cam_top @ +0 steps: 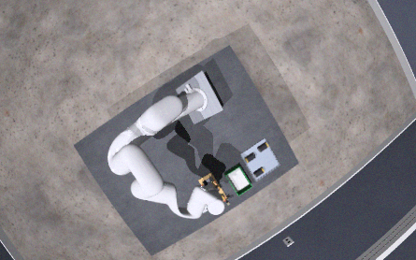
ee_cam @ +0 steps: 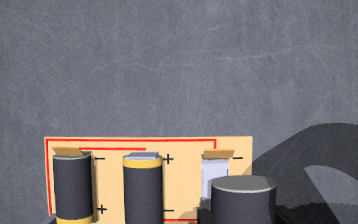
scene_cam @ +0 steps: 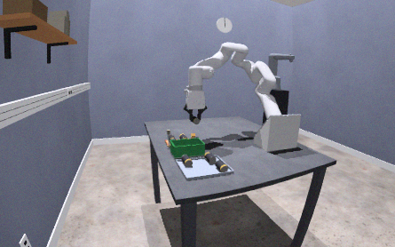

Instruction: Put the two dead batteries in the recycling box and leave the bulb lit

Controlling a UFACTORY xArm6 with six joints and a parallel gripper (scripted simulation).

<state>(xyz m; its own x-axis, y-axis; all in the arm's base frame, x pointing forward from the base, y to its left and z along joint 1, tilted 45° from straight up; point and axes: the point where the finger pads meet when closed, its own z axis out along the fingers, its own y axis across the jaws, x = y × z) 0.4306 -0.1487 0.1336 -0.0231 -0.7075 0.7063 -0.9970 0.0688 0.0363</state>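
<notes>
My gripper (scene_cam: 195,116) (ee_cam: 244,216) is shut on a dark battery (scene_cam: 195,120) (ee_cam: 244,204), high above the table; its plain grey end faces the wrist camera. In the wrist view it overlaps the lower part of the holder's right slot. The tan holder (cam_top: 205,178) (ee_cam: 185,186) has one battery (ee_cam: 73,187) in its left slot, yellow end at +, and another battery (ee_cam: 143,192) in the middle, yellow end at +. The right slot (ee_cam: 215,170) shows no battery. The green box (cam_top: 246,191) (scene_cam: 187,148) stands upright; its white floor shows. Whether the bulb is lit, I cannot tell.
A pale tray (cam_top: 267,161) (scene_cam: 201,171) beside the box carries three batteries, one at its left (scene_cam: 186,160), one at the back (scene_cam: 209,157) and one at the right (scene_cam: 222,165). The arm base (scene_cam: 281,133) stands at the table's far side from the box.
</notes>
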